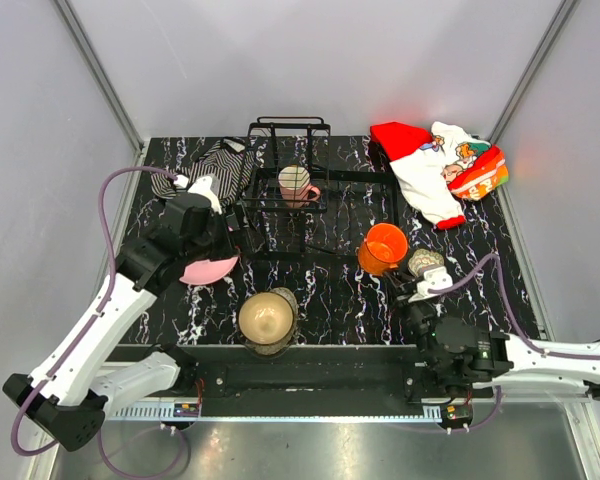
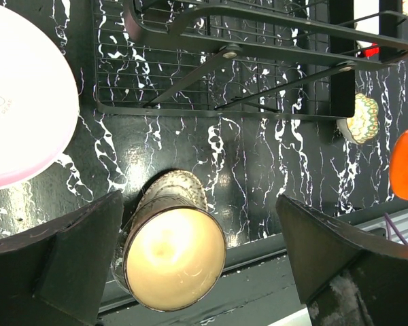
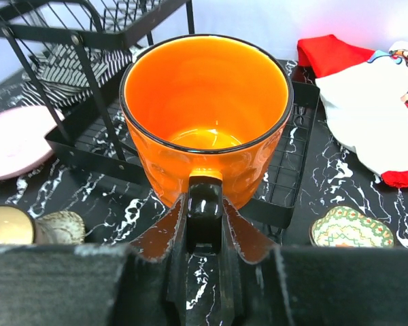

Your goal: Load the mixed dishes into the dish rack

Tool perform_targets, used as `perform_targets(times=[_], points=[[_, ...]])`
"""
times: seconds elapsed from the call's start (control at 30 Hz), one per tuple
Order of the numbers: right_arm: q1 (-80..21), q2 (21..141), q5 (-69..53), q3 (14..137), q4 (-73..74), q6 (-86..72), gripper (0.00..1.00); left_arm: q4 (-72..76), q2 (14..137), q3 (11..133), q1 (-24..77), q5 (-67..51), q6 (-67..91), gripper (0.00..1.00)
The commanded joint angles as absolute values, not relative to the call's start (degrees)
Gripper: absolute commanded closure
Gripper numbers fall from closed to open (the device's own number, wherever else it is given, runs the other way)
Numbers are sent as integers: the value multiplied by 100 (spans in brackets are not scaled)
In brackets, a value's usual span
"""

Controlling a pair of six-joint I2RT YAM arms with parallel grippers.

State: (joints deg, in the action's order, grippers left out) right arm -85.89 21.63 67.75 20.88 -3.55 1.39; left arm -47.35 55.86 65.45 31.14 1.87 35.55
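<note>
1. Striped cloth (image 1: 205,165): far left corner of the table, partly covered by the left arm; seen from above and in the right wrist view.
2. Left gripper (image 2: 198,210): fingers spread wide, nothing between them. The top view shows only its dark body, so the spread shows in its own wrist view alone.
3. Pink plate (image 1: 208,270): flat on the table, left of the rack, half hidden under the left gripper from above and cut off by the frame edge in the left wrist view.
4. Brownish bowl (image 1: 268,318): near edge of the table, in front of the rack; outer wall patterned, its far side hard to make out.
5. Dish rack (image 1: 300,190): centre of the table, raised section at the left end.
6. Cream-pink mug (image 1: 296,185): inside the rack; neither wrist view shows it.
7. Orange cup (image 3: 204,115): at the rack's near right corner; it is lifted off the table.
8. Right gripper (image 3: 205,204): pinching the orange cup's black handle.
9. Floral cup (image 1: 425,263): just right of the orange cup.
10. Red-white cloth (image 1: 440,165): far right.
</note>
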Motion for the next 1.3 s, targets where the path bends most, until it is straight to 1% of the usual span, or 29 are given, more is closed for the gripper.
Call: perform_targets(times=[0.0, 0.13, 0.17, 0.27, 0.3, 0.4, 0.9, 1.07, 1.27], points=[[-8070, 2722, 6057, 2443, -563, -228, 100, -4421, 5581, 6557, 3094, 123, 3437, 1], [-7112, 3268, 5214, 2593, -554, -536, 100, -4430, 5572, 6557, 3094, 123, 3410, 1], [-6580, 3357, 4759, 2645, -554, -658, 100, -4421, 5564, 6557, 3094, 132, 3401, 1], [-5891, 3629, 3958, 2768, -623, -721, 100, -4447, 5537, 6565, 3094, 149, 3375, 1], [-5523, 3717, 3816, 2786, -685, -686, 100, -4447, 5528, 6565, 3094, 149, 3358, 1], [-4925, 3954, 3324, 2926, -852, -580, 100, -4465, 5520, 6557, 3094, 185, 3331, 1], [-2945, 5369, 1161, 3234, -2065, -712, 100, -4509, 5555, 6601, 3094, 193, 3208, 1], [-2287, 5799, 142, 3357, -2486, -720, 100, -4500, 5590, 6627, 3094, 176, 3199, 1], [-1916, 6257, -764, 3340, -3128, -686, 100, -4509, 5634, 6662, 3094, 176, 3111, 1]])
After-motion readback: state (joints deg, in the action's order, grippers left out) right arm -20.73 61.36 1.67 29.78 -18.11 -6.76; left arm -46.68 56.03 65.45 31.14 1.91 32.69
